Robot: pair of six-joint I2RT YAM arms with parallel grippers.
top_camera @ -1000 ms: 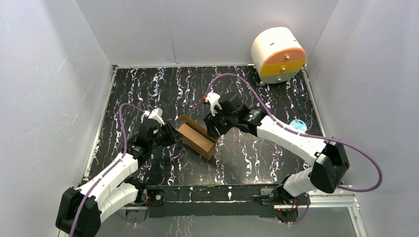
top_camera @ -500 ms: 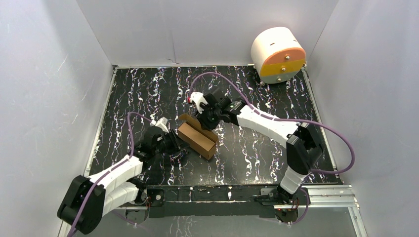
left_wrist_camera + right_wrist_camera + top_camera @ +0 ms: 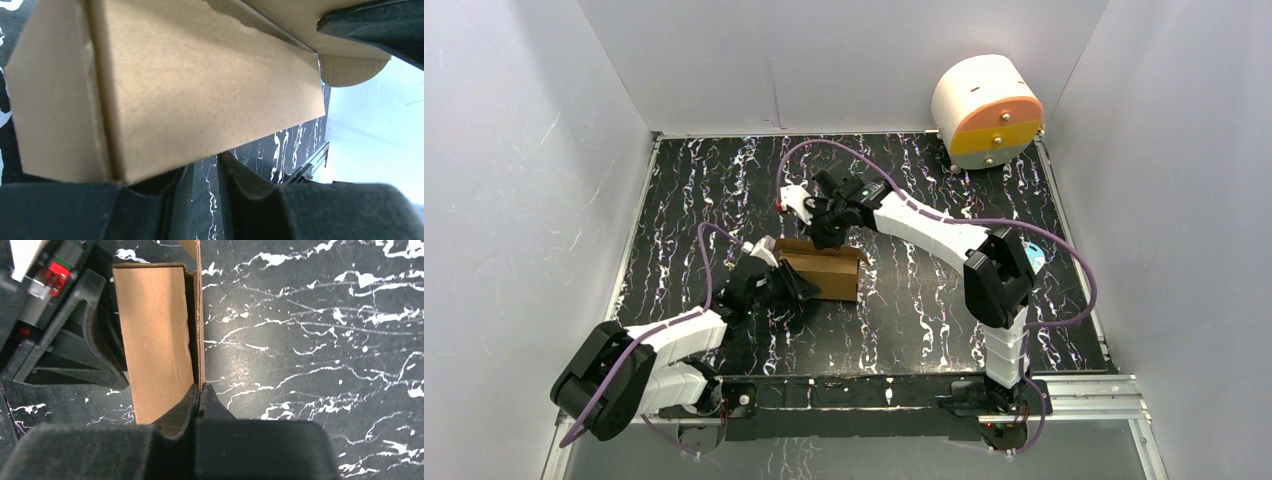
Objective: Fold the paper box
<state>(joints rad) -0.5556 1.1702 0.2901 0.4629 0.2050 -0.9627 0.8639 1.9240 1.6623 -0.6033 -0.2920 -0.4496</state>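
Hanging closed, right pincer (image 3: pixel 200 392) touches the paper box (image 3: pixel 832 278) far rim.

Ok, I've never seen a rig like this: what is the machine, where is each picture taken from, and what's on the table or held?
Two robot arms, bolted side by side, each end in a two-finger gripper. The wide picture looks down from above and behind them; the two close-ups come from cameras on their wrists. On the black marbled table lies a brown cardboard paper box. The right gripper is shut, pinching the box's thin side wall. The left gripper, jaws slightly apart, rests against the box without clamping it. A white cylinder with an orange-and-yellow face sits far right.
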